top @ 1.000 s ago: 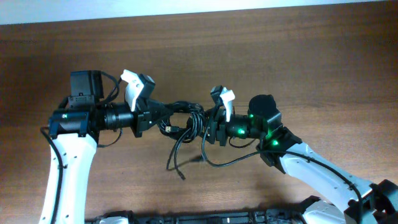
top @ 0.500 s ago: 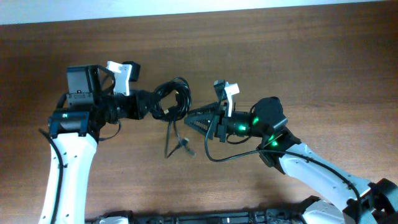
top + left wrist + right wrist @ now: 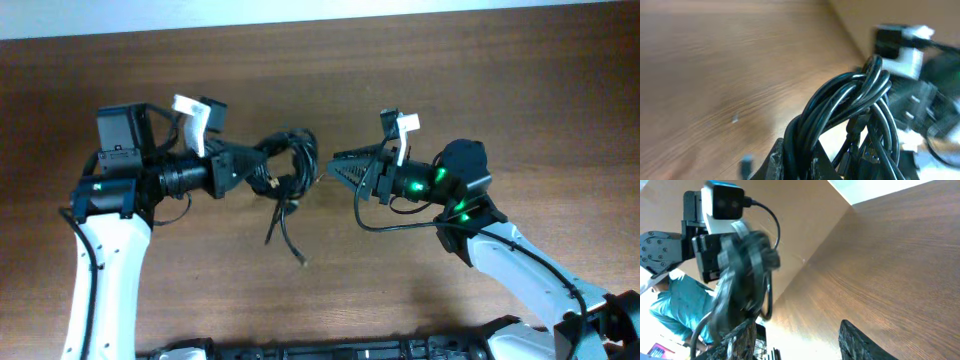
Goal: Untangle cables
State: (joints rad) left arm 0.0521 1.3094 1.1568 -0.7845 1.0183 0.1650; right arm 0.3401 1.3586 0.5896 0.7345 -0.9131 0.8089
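Note:
A tangled bundle of thin black cables point(image 3: 288, 165) hangs from my left gripper point(image 3: 250, 165), which is shut on its loops and holds it above the table. In the left wrist view the cables point(image 3: 850, 112) take up the lower middle and right of the frame, pinched between the two fingers point(image 3: 800, 162). Loose ends point(image 3: 290, 235) trail down toward the table. My right gripper point(image 3: 340, 167) is open and empty, just right of the bundle, apart from it. In the right wrist view its fingers point(image 3: 800, 337) are spread wide and the blurred cables point(image 3: 740, 275) hang to the left.
The wooden table point(image 3: 450, 90) stretches around both arms. The left arm's camera block point(image 3: 125, 140) and the right arm's body point(image 3: 450, 190) with green lights sit at either side. A dark rail point(image 3: 330, 352) runs along the front edge.
My right gripper has let go of the cables, opened and drawn back to the right. My left gripper keeps the bundle, which has swung left and back again.

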